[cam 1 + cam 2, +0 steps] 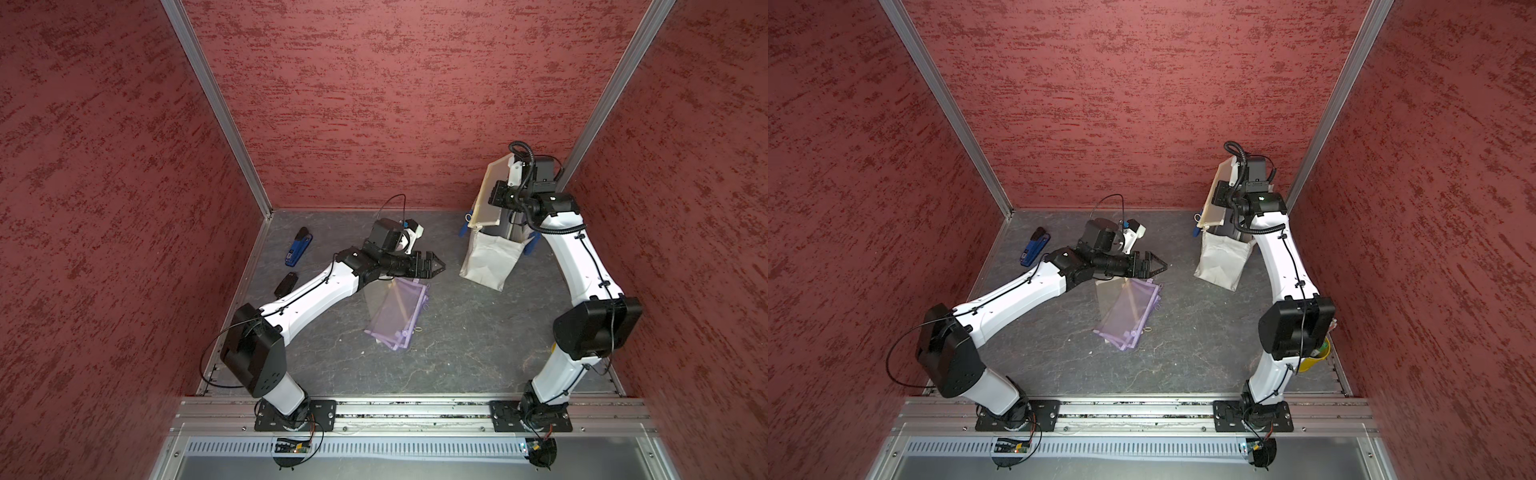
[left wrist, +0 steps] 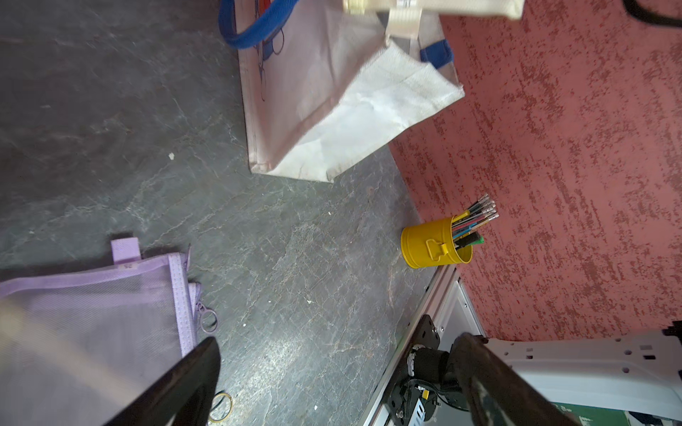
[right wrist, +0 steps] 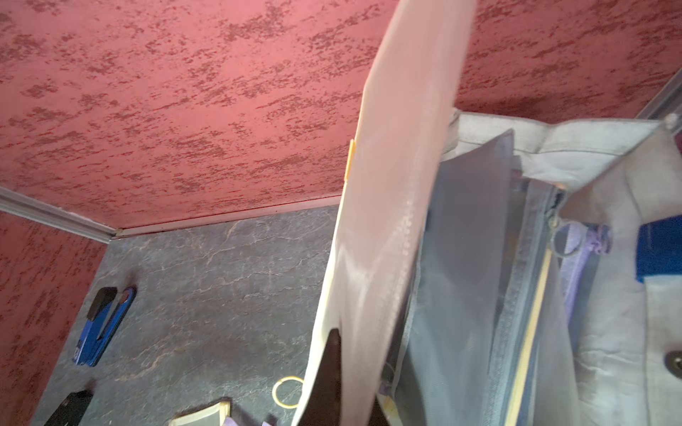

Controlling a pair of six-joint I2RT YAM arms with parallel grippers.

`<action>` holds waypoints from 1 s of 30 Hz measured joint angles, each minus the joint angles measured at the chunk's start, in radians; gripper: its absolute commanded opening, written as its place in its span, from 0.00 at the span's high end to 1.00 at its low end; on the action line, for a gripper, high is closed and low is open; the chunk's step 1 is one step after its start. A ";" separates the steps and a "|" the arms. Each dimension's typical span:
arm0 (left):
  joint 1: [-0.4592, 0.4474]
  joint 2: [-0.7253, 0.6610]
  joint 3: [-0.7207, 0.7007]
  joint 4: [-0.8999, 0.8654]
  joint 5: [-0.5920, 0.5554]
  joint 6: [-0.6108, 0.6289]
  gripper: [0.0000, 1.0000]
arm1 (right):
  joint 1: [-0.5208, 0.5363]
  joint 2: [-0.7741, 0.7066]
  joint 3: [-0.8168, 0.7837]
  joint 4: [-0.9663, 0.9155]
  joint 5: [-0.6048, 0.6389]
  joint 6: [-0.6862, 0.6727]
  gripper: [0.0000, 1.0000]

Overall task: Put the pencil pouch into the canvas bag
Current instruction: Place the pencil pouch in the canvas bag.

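At the far right, the cream pencil pouch (image 1: 485,195) is held on end by the clamped right gripper (image 3: 347,391) just above the canvas bag (image 1: 490,262) mouth, long axis aimed downward, while the left gripper (image 1: 434,266) is spread empty, well apart.

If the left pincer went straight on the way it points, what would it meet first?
Probably the canvas bag, low on its near side; the gap between looks free, though height is unclear.
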 measured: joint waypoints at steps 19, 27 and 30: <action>-0.011 0.006 -0.035 0.030 -0.001 -0.036 0.00 | -0.081 0.186 0.180 -0.037 0.020 -0.053 1.00; 0.008 0.007 -0.040 0.043 -0.001 -0.055 0.01 | -0.080 0.192 0.008 -0.028 0.040 -0.056 1.00; 0.008 0.010 -0.040 0.044 0.000 -0.055 0.01 | -0.082 0.199 -0.011 -0.035 0.060 -0.048 1.00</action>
